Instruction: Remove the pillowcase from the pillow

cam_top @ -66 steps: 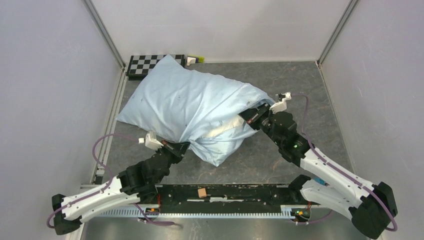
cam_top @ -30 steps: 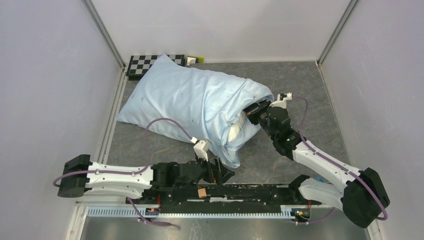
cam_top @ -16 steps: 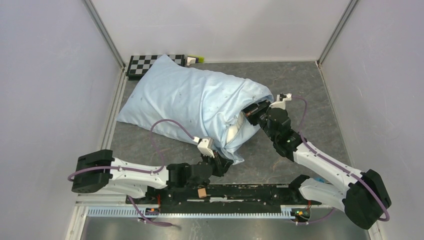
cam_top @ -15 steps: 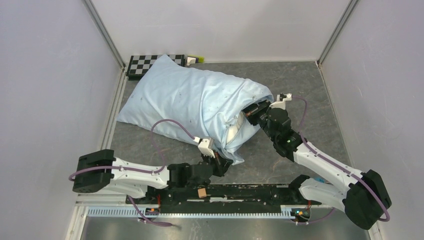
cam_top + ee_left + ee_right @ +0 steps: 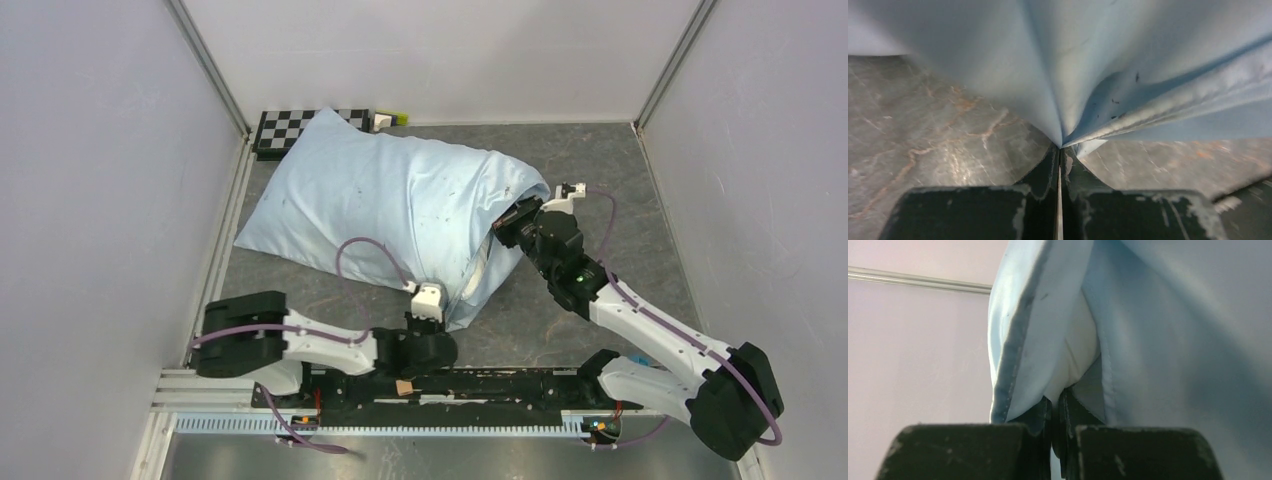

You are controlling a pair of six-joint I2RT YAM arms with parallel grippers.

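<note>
Pinches the near bottom corner of the pillowcase (image 5: 380, 200) in the left claw (image 5: 438, 322), with jaws pressed together on a gathered point of blue cloth. Seen from the left wrist as folds of pillowcase (image 5: 1098, 60) fanning up and away from the left claw (image 5: 1059, 148), directly ahead of the tips, with veined grey desk (image 5: 923, 115) on either side of them. Grips with the right claw (image 5: 512, 222) at the open mouth of the sack, jaws narrowed to a slit on the hem. Shows, from the right wrist, the right claw (image 5: 1055, 401) closed on fabric just above its tips: a stitched blue edge of pillowcase (image 5: 1173, 315) to the right, a folded flap to the left, and a patch of cream pillow (image 5: 1075, 355) straight ahead between them. Cannot tell whether any of the pillow itself is caught in that grip. Leaves the bulk of the pillowcase lying beyond the left claw and to the left of the right claw, spread over the desk (image 5: 600, 170) toward a checkerboard (image 5: 285, 125) far beyond both. Exposes only a cream strip of pillow (image 5: 481, 270) between the two claws, with the rest inside the sack. Faces a pale wall (image 5: 913, 340) to the left of the right claw.
</note>
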